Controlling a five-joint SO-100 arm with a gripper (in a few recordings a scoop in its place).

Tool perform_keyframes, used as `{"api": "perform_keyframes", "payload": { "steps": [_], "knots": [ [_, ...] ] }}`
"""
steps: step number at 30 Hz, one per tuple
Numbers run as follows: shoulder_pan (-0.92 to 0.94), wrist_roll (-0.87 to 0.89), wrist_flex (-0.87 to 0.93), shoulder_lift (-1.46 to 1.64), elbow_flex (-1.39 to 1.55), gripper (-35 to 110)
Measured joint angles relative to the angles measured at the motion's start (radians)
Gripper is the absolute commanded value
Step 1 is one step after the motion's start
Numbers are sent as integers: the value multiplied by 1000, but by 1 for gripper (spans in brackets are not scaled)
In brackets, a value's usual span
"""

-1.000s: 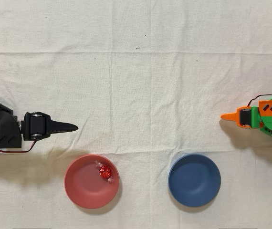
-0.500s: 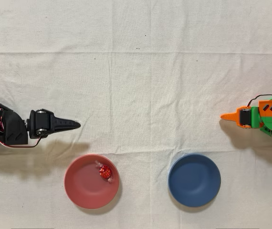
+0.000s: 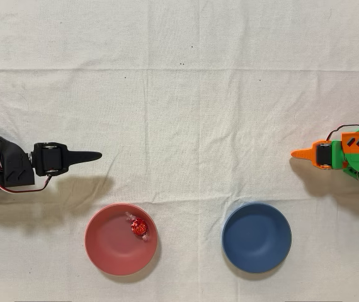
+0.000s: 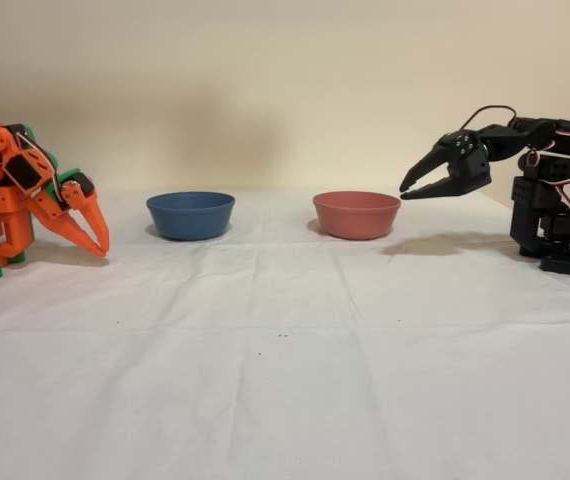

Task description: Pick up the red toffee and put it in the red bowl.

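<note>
White cloth; red toffee (image 3: 139, 226) in red bowl (image 3: 107, 242), apart from parted, empty jaws.

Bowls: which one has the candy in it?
The red bowl, left in the overhead view. The toffee lies inside it; the blue bowl holds nothing.

- My gripper (image 3: 91, 155) sits further up the overhead view than a second ago, further from the bowl (image 3: 104, 245).
- Its tip is slightly further left.
</note>
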Motion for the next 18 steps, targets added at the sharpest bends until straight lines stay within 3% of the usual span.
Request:
{"api": "perform_keyframes", "payload": {
  "steps": [6,13,18],
  "knots": [
    [9,23,-26,0,60,1],
    [11,-20,173,0,66,1],
    [9,-34,212,0,66,1]
  ]
}}
